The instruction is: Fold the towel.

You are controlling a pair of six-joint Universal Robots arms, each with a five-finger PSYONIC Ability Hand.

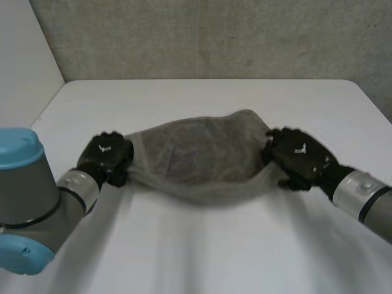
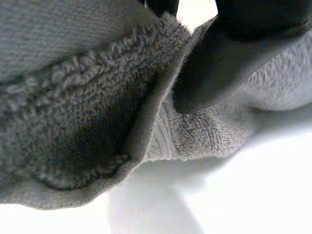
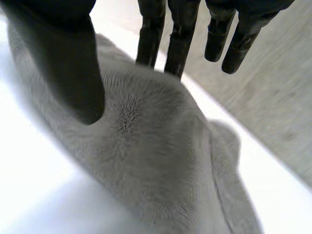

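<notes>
Where the left hand (image 1: 107,156) closes, its thumb (image 2: 209,63) presses onto a hemmed end of the grey terry-cloth towel (image 1: 196,159), pinching the cloth against the fingers behind. The right hand (image 1: 297,156) grips the opposite end, thumb on one face and two fingers on the other, its remaining fingers (image 3: 229,39) straight and free. Between them the towel bellies over the white worktop (image 1: 202,245), its long axis running from hand to hand. Neither hand looks nearer the towel's middle, so I'd guess the fold depends on both ends travelling together.
</notes>
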